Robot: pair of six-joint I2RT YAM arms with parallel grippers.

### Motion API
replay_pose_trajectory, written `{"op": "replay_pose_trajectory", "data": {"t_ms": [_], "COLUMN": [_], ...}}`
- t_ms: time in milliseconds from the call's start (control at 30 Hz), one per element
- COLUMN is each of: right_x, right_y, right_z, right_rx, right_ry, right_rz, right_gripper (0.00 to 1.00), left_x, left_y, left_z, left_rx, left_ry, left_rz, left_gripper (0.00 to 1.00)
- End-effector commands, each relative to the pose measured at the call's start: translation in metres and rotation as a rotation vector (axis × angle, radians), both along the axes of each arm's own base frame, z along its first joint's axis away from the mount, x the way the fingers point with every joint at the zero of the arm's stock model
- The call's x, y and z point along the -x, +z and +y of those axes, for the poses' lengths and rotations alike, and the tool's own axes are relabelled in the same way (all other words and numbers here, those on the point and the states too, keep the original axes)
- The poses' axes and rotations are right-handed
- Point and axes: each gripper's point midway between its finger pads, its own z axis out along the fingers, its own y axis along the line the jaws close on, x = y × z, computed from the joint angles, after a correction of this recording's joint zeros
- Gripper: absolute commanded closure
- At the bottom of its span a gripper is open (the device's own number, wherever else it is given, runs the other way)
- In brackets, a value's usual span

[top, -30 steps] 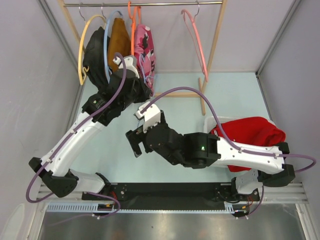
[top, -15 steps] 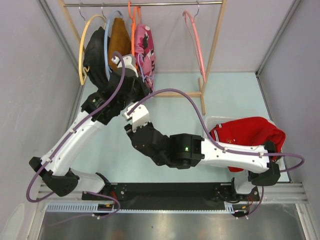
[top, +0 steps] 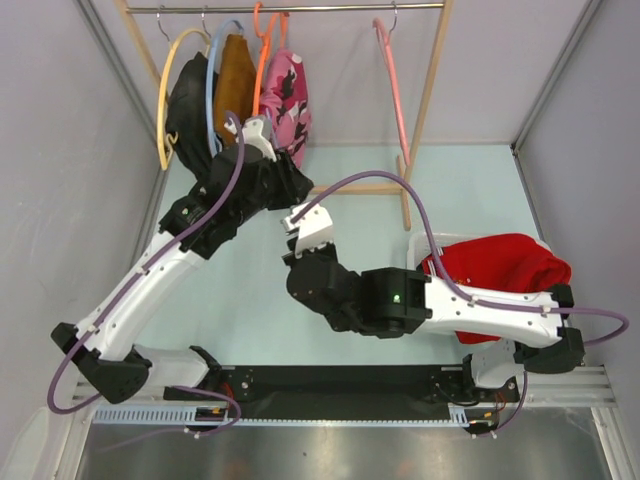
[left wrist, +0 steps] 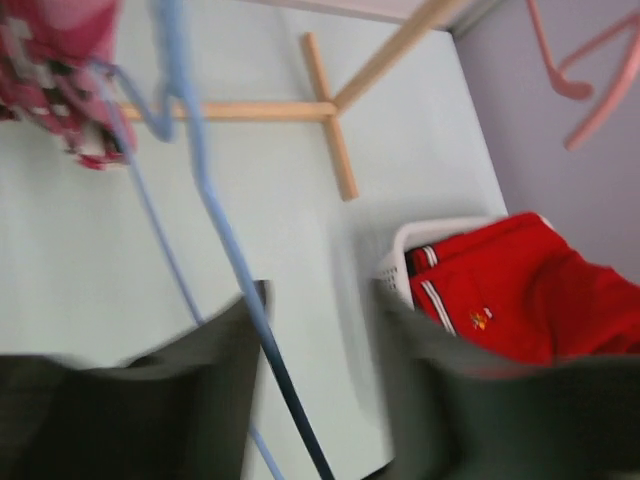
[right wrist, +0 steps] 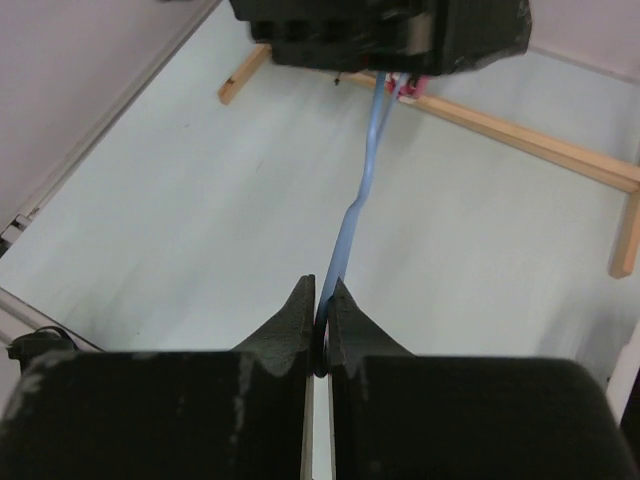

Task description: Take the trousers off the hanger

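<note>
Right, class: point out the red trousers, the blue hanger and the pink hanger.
red trousers (left wrist: 530, 300): left wrist view, middle of the cloth.
blue hanger (right wrist: 370, 160): right wrist view, its straight wire.
pink hanger (top: 395, 95): top external view, its long arm.

right claw (right wrist: 320, 335): spread → pinched on blue hanger (right wrist: 352, 225) | left claw (left wrist: 318, 390): clamped → parted around it

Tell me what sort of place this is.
Probably a robot lab cell staged as a laundry corner: plain walls box in a table, a wooden clothes rack carries coloured hangers, and a white basket holds red trousers.
</note>
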Motion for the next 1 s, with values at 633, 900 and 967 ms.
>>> {"op": "replay_pose_trajectory", "data": {"t_ms": [633, 900, 967], "right_x": [-0.015, -0.025, -0.028], "right_y": [0.027, 0.066, 0.073], "right_z": [-0.113, -0.146, -0.152], "right_rx": [-0.128, -0.135, -0.129], "right_ry": [-0.179, -0.244, -0.256], "right_rz": [0.003, -0.062, -0.078], "right_gripper": [1.00, 1.00, 1.00], "left_x": [0.048, 0.052, 0.052], "left_y": [0.079, 0.083, 0.082], "left_z": [0.028, 0.043, 0.043], "left_rx": [0.114, 0.104, 0.102], "left_ry": [-0.091, -0.053, -0.052], "left_rz": [-0.337, -0.383, -0.382], "left_gripper": [0.11, 0.11, 0.11]}}
